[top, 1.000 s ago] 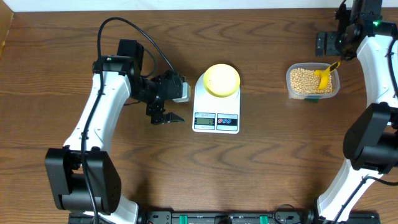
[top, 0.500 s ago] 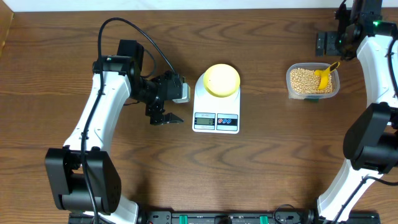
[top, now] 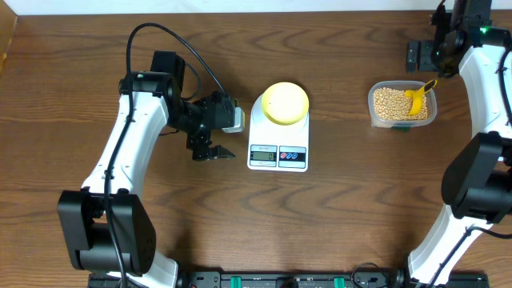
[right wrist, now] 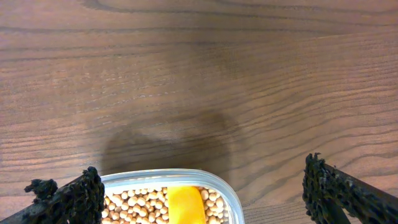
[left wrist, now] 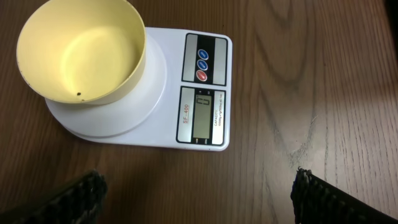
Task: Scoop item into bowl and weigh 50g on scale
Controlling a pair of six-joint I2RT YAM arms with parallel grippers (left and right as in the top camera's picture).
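The pale-yellow bowl (top: 286, 103) stands empty on the white scale (top: 278, 142), mid-table. It also shows in the left wrist view, bowl (left wrist: 81, 50) on scale (left wrist: 205, 93). The tan grains (top: 390, 104) lie in a clear container (top: 402, 122) at the right, with a yellow scoop (top: 418, 98) resting in them. In the right wrist view the grains (right wrist: 134, 204) and scoop (right wrist: 185, 204) sit at the bottom edge. My left gripper (top: 211, 149) is open and empty, left of the scale. My right gripper (top: 422, 54) is open and empty, above and behind the container.
The brown wooden table (top: 336, 216) carries only the scale and container. Both arm bases stand at the front edge, left (top: 104, 232) and right (top: 472, 192). A black rail (top: 288, 280) runs along the front.
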